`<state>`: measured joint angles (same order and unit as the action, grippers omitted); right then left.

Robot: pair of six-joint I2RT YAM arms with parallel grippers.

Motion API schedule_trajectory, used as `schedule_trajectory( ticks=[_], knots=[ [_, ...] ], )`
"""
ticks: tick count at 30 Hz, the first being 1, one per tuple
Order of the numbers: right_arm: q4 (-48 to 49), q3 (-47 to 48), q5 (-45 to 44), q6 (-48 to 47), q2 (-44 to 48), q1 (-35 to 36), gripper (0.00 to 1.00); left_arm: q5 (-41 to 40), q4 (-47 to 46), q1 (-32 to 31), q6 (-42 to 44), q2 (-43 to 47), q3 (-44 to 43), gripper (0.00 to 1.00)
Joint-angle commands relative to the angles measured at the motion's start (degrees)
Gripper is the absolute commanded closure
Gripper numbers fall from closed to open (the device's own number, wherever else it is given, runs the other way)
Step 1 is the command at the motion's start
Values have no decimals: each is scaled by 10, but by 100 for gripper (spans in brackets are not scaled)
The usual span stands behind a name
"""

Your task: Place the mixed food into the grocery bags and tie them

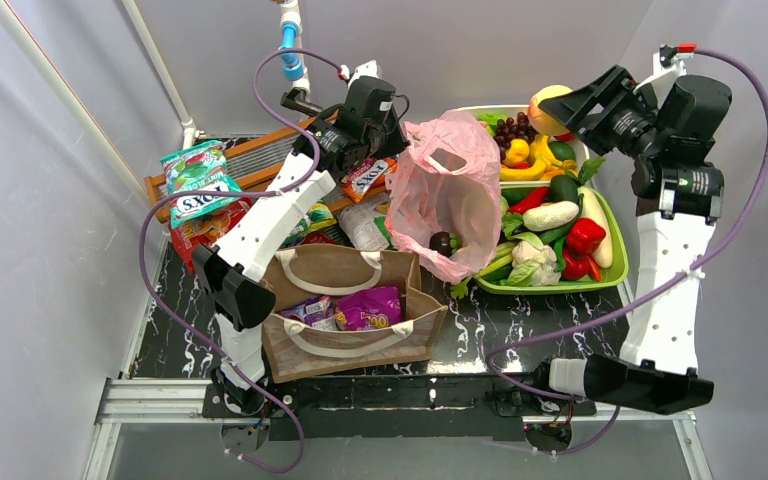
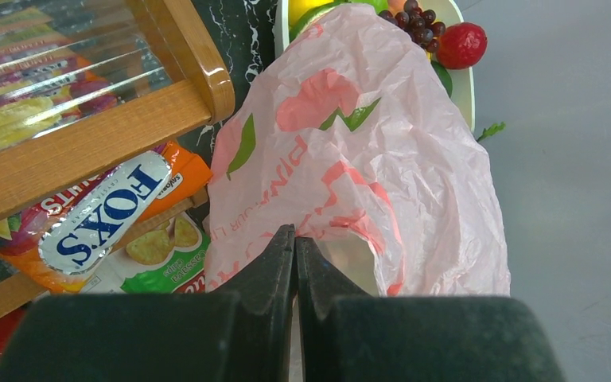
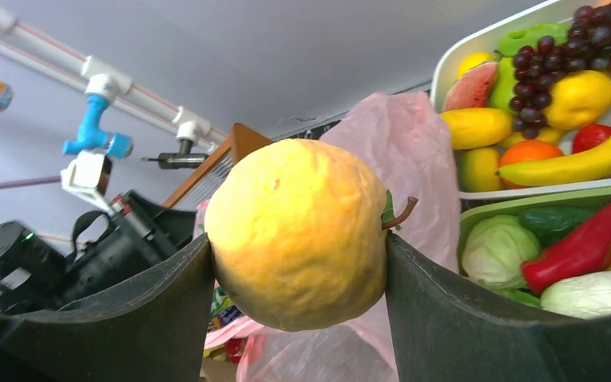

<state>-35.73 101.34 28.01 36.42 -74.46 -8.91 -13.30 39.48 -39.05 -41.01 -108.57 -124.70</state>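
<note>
Pink bag (image 1: 430,200), crumpled, translucent, red-printed

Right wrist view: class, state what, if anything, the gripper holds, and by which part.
The right gripper holds a yellow toy fruit, pinched across its round middle, one finger on each side.

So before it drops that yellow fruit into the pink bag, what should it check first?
1. Hold on the yellow fruit between the right gripper fingers: ok.
2. The left gripper shut on the rim of the pink bag: ok, it seems.
3. Bag mouth open: ok, its dark inside shows from above.
4. Fruit over the mouth: not ok, it hangs over the white tray beside the bag.
5. Room inside the bag: ok.
</note>
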Motion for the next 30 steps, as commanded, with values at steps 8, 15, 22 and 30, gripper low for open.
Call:
schedule_trajectory(
  ticks=[8, 15, 22, 30],
  knots=[
    [31, -78, -2, 20, 126, 126, 53, -16, 1, 5, -18, 5, 20, 100],
    [38, -170, -3, -10, 208, 206, 52, -13, -3, 5, -8, -2, 17, 100],
    [78, -275, 24, -3, 265, 242, 52, -7, -5, 4, -9, -13, 5, 100],
    [105, -329, -6, 9, 247, 253, 52, 14, -6, 5, -25, -25, -5, 100]
  ],
)
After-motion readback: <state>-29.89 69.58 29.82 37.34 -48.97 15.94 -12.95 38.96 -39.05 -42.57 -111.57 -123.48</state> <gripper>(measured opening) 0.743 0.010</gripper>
